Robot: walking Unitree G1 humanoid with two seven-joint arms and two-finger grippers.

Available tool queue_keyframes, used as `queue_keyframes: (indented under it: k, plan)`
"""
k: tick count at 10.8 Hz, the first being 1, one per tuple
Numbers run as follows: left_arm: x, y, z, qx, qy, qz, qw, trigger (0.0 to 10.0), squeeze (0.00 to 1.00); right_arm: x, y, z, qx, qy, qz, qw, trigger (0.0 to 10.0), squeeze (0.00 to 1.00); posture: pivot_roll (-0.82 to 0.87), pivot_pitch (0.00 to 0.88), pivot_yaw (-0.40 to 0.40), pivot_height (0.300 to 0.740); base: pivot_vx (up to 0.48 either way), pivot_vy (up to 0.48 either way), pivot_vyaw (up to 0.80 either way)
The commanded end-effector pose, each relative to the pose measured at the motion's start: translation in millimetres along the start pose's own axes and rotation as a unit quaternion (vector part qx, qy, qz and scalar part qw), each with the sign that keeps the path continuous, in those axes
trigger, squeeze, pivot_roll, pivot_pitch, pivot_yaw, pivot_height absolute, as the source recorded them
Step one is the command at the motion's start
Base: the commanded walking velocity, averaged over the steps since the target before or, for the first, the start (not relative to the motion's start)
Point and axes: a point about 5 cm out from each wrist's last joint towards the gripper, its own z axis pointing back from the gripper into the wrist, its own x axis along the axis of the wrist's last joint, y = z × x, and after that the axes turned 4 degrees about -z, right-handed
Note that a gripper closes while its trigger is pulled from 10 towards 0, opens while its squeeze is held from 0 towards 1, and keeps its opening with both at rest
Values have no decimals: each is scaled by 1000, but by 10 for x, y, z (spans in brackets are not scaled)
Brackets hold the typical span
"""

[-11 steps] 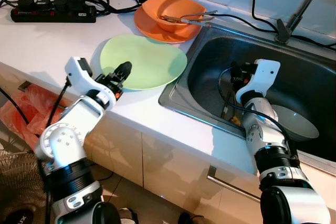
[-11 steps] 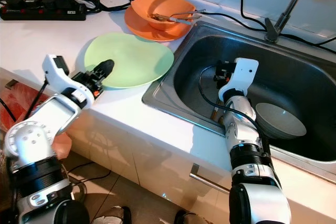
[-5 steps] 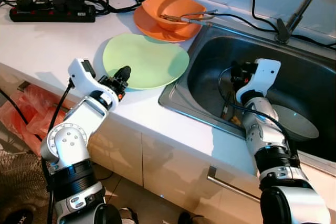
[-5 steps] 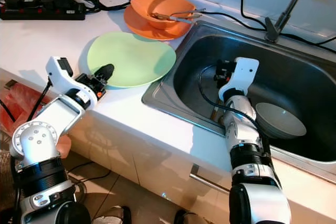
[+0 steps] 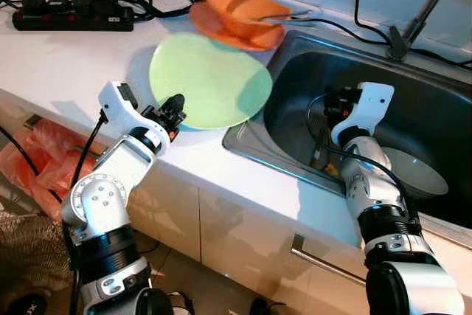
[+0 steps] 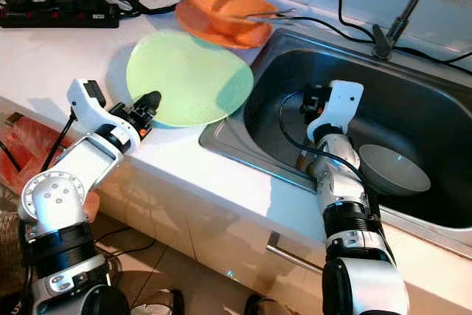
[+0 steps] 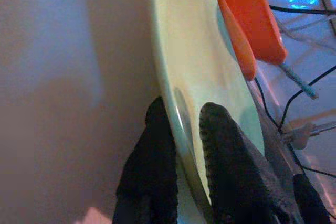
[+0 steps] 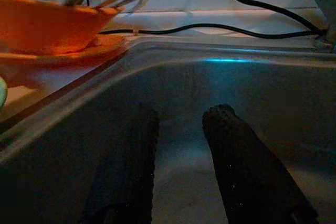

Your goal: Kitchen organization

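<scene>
A light green plate [image 5: 210, 80] is tilted up off the white counter at its far side, with its right edge over the sink's rim. My left gripper [image 5: 175, 108] is shut on the plate's near rim; in the left wrist view one finger sits under the green plate [image 7: 194, 61] and one on top. Behind it, touching or nearly so, stands an orange bowl [image 5: 247, 14] on an orange plate [image 5: 210, 23], blurred, with metal utensils [image 5: 284, 14] in it. My right gripper [image 5: 330, 101] hangs inside the steel sink [image 5: 435, 101], open, with nothing between its fingers [image 8: 236, 161].
A grey bowl [image 5: 417, 171] rests on the sink's floor at the right. A black power strip [image 5: 74, 18] and tangled cables run along the back of the counter. The faucet [image 5: 413, 23] rises behind the sink. A red bag [image 5: 37, 156] lies below the counter's left edge.
The green plate has moved right and tilted up at its far side in my left gripper, now overhanging the sink and reaching the orange dishes, which have shifted and blurred. The right arm has not moved.
</scene>
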Motion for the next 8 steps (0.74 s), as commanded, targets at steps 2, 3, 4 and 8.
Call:
queue_keyframes:
  k: [2, 3, 4, 8]
  plan:
    - [-245, -177, -38, -30, 53, 3, 998, 0, 0, -71, -19, 20, -4, 18, -2, 1000, 10000, 0, 84, 137, -57, 740, 0, 0, 0]
    - [-265, -209, -30, -31, 56, 2, 998, 0, 0, -70, -17, 18, -3, 18, -2, 1000, 10000, 0, 85, 137, -58, 740, 0, 0, 0]
    - [-270, -216, -23, -30, 57, -2, 998, 0, 0, -68, -15, 16, -2, 18, -2, 1000, 10000, 0, 88, 138, -59, 740, 0, 0, 0]
    - [-250, -176, 33, -10, 52, -12, 999, 10000, 0, -63, 5, 4, 5, 20, -1, 1000, 10000, 0, 92, 133, -69, 740, 0, 0, 0]
